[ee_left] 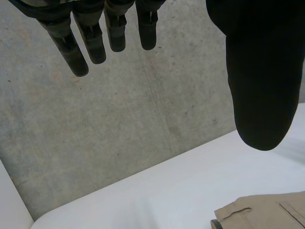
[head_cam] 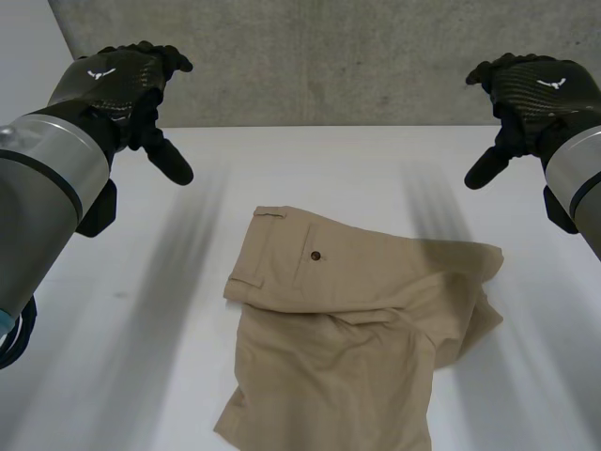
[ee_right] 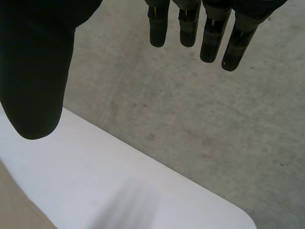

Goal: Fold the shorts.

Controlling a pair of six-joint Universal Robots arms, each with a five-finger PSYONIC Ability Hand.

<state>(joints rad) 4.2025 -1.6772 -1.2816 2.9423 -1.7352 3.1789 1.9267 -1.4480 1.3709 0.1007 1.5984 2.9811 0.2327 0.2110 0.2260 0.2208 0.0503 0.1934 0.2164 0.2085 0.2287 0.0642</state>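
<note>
Item under inspection: one pair of tan shorts [head_cam: 357, 319]. It lies on the white tabletop [head_cam: 141, 357], around the middle and reaching toward the near edge. The garment is not flat. The waistband [head_cam: 246, 252] sits at the left, running from far to near. A back pocket with a dark button [head_cam: 315, 255] faces up just right of it. The far leg stretches to the right and ends in a rumpled, doubled-over hem. The other leg spreads toward the near edge and lies partly under the first. Creases run across the overlap.

The left hand [head_cam: 131, 85] hangs above the far left of the tabletop, well apart from the shorts. In the left wrist view its fingers [ee_left: 76, 52] are straight and spread from the thumb [ee_left: 259, 86], released, with nothing between them. A corner of the shorts [ee_left: 267, 212] shows beyond the thumb.

The right hand [head_cam: 526, 94] hangs above the far right of the tabletop, likewise well apart from the garment. In the right wrist view its fingers [ee_right: 209, 38] are straight and the thumb [ee_right: 35, 81] stands away from them, released and holding nothing.

A grey concrete wall [head_cam: 329, 56] stands behind the far edge of the tabletop.
</note>
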